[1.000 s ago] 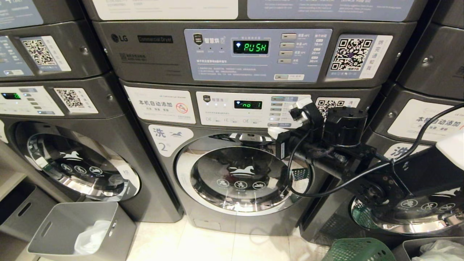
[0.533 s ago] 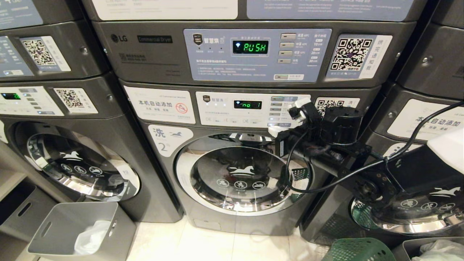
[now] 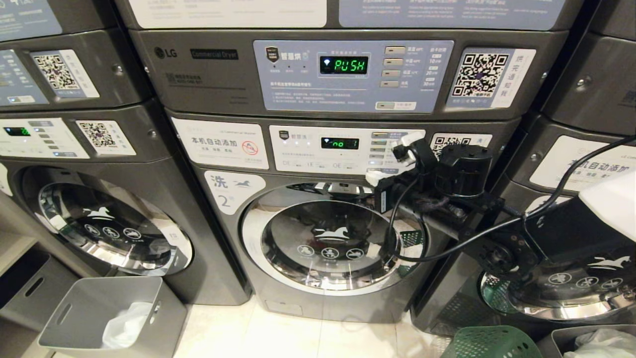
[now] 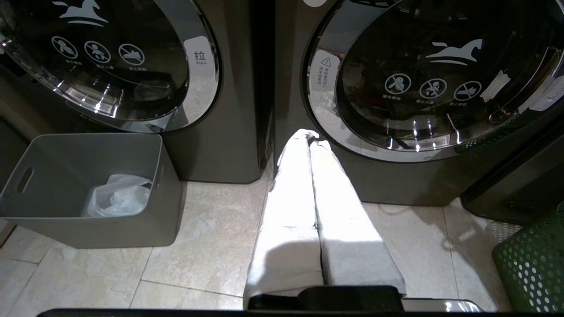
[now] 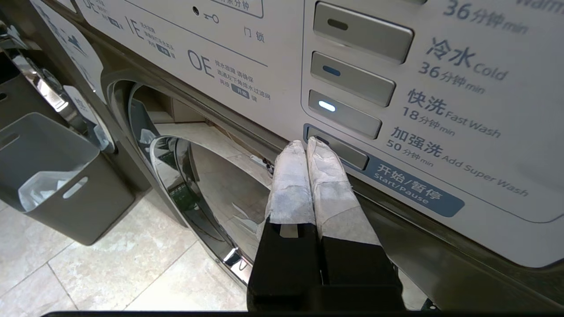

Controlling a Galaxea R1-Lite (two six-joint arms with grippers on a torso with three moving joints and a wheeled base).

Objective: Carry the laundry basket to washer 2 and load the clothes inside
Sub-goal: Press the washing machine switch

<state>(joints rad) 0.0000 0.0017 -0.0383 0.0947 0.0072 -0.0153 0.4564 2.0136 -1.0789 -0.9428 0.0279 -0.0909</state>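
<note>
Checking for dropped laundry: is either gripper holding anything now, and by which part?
Nothing is held. The right gripper is shut and empty, fingertips at washer 2's Start/Pause button. The left gripper is shut and empty, hanging low before the washers.

We face a wall of stacked dark grey machines [image 3: 208,79], with a dryer's panel reading "PUSH" [image 3: 344,64] above. Under them we see pale beige floor tiles [image 3: 278,338]. At the lower left stands a plain grey bin [image 3: 99,318] holding a white bag [image 3: 126,325].
</note>
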